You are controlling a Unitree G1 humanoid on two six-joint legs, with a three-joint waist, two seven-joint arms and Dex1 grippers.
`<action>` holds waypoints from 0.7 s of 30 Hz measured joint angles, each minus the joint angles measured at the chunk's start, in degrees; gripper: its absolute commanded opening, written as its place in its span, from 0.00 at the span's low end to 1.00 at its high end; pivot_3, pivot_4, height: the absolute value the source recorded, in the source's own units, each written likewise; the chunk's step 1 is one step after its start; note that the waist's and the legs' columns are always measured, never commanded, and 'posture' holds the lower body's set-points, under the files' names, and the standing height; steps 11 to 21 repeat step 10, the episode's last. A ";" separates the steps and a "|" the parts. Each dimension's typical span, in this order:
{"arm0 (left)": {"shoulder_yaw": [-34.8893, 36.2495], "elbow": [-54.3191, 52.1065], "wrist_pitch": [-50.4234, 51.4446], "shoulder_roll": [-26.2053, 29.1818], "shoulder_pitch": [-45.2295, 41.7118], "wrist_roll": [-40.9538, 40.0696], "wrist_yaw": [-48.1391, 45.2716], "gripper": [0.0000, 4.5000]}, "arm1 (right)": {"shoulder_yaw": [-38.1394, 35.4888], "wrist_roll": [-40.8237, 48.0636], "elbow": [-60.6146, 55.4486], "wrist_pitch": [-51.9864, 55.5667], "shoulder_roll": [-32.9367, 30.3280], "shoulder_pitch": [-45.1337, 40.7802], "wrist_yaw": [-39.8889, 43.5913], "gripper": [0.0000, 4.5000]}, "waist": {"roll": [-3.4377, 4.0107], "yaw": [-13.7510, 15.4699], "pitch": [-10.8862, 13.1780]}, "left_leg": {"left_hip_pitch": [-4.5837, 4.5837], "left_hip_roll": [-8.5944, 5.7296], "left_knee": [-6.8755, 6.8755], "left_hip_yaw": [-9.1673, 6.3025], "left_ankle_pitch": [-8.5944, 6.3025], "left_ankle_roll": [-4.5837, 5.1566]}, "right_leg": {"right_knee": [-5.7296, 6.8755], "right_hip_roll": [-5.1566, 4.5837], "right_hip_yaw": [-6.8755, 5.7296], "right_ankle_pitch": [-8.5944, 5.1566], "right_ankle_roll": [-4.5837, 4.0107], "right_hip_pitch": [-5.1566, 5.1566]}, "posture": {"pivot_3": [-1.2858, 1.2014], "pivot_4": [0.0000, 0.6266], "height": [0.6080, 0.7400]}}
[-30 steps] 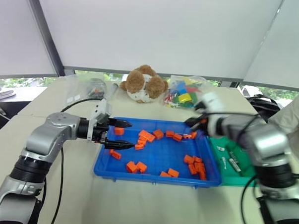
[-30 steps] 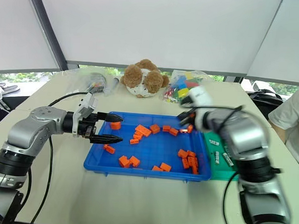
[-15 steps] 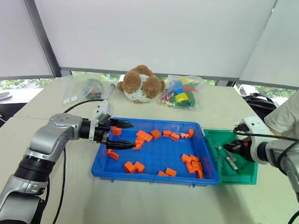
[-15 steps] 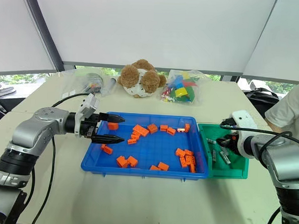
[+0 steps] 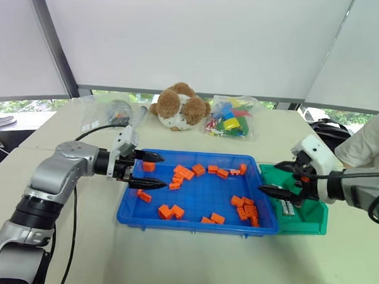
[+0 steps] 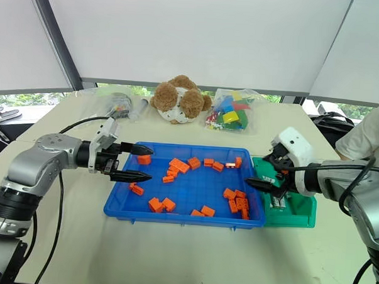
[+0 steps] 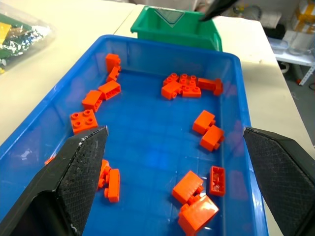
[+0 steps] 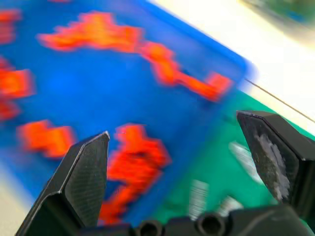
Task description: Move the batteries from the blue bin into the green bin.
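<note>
- We judge a drop-off step is finishing: our right tool [image 6: 261,178], its black fingers spread wide and empty, hovers over the shared rim between the wide bright blue plastic bin [image 6: 186,211] and the small deep green plastic bin [image 6: 297,216] at its 3 o'clock.
- The silvery-grey cylindrical batteries [image 5: 288,207], three or so, lie in the green bin.
- Our left tool [image 5: 145,169] hangs open over the blue bin's 9 o'clock edge.
- About twenty orange plastic blocks [image 5: 185,172] and no battery we can make out lie in the blue bin, so the next move calls for checking among them.

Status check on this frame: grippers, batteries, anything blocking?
Left gripper open, empty, over blue bin. Right gripper open, empty, above green bin. Batteries lie in green bin; orange blocks in blue. No obstruction.
</note>
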 measured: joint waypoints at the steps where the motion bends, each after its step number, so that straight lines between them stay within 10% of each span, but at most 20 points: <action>1: 0.04 0.00 0.03 0.21 0.11 -0.05 -0.09 1.00 | -0.12 1.11 -0.82 -0.32 -0.30 -0.31 0.81 0.99 | 0.00 0.00 0.00 | 0.00 0.00 0.00 0.00 0.00 0.00 | 0.00 0.00 0.00 0.00 0.00 0.01 | 0.52 0.24 0.95; 21: 0.59 -0.98 1.20 1.91 0.77 -0.41 -0.48 1.00 | -0.16 6.61 -3.29 -1.32 -3.04 -1.46 3.39 0.99 | 0.00 0.05 0.00 | 0.00 0.00 0.02 0.00 0.00 0.00 | 0.00 -0.01 0.00 0.00 0.00 0.01 | 0.52 0.24 0.95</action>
